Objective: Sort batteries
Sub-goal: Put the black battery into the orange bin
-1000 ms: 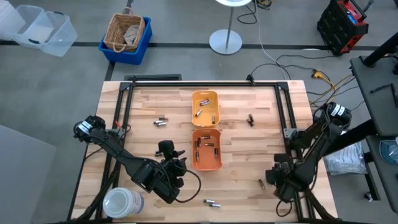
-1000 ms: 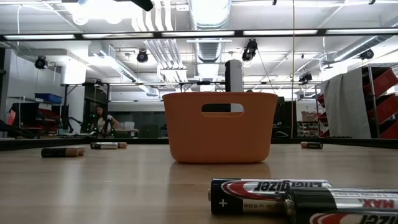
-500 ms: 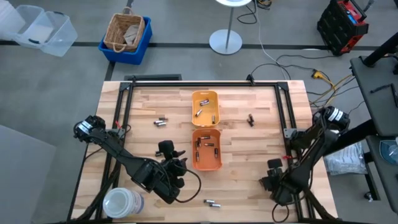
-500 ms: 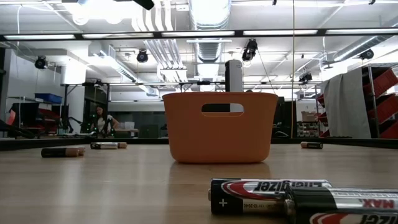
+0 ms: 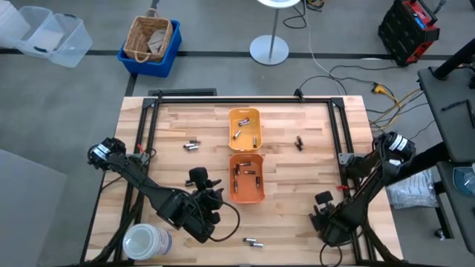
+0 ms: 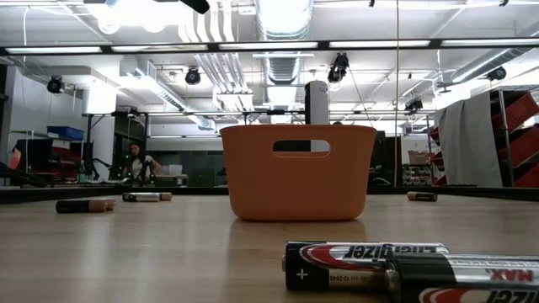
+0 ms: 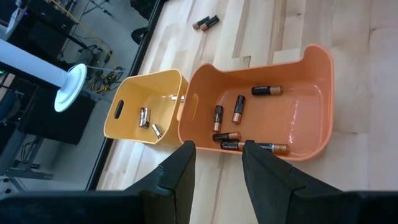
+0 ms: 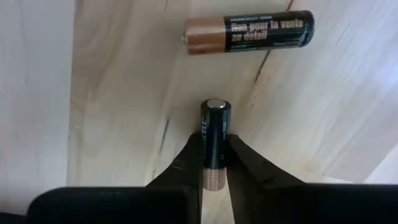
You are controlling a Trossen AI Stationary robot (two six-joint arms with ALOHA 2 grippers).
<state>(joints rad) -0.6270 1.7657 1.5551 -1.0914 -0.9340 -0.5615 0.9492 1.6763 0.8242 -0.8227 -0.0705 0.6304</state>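
My right hand [image 8: 215, 163] pinches one battery [image 8: 215, 137] at the worktop's [image 5: 297, 174] near right corner.

Just past it a second battery [image 8: 249, 32] lies flat on the wood. My left hand [image 7: 214, 163], fingers apart and holding nothing, waits near left, facing the orange tray [image 7: 314, 74] with six batteries; the yellow tray [image 7: 134, 109] beyond holds a few.

Two trays on the desk [image 5: 185, 119]: one yellow tray [image 5: 244, 127], one orange tray [image 5: 246, 194]. In the orange, six batteries [image 7: 239, 109]; in the yellow, at least two. Loose on the wood, several batteries, with one battery [image 8: 215, 127] clamped in the right gripper [image 8: 214, 149] jaws.
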